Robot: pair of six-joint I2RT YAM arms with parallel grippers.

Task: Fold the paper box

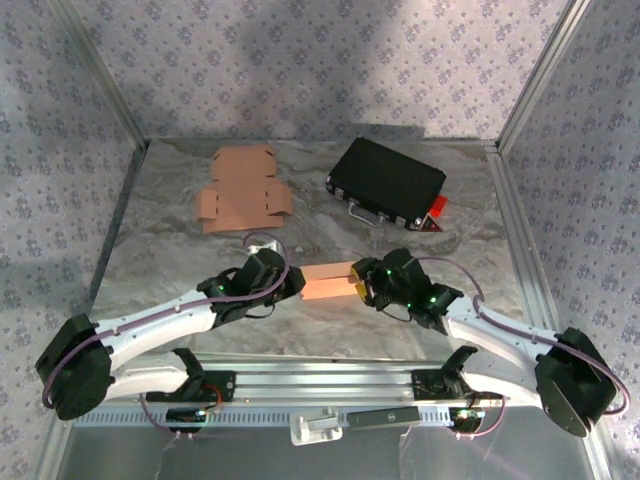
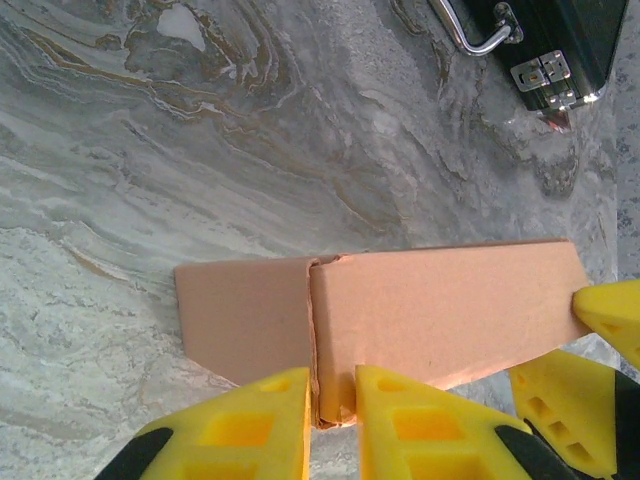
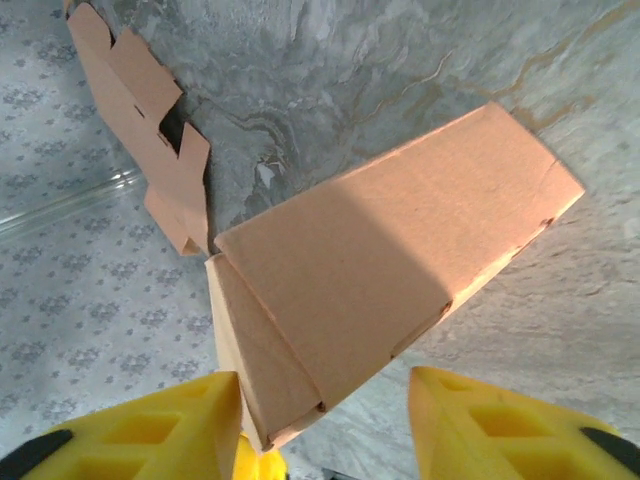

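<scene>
We've got the paper box (image 1: 327, 282) held above the bench (image 1: 170, 260), near the middle, long axis running left-right between both arms. The left gripper (image 2: 332, 385) pinches narrow on its near edge. The right gripper (image 3: 322, 380) straddles the right end, jaws wide, not clamping.

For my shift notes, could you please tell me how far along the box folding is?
Done: the paper box already forms a closed-looking rectangular body. In hand: the left gripper pinches its edge by a seam, while the right gripper stands open around one end, perhaps about to seat a flap. Left: the final closing can't be confirmed, and a second flat blank lies untouched farther back.
</scene>
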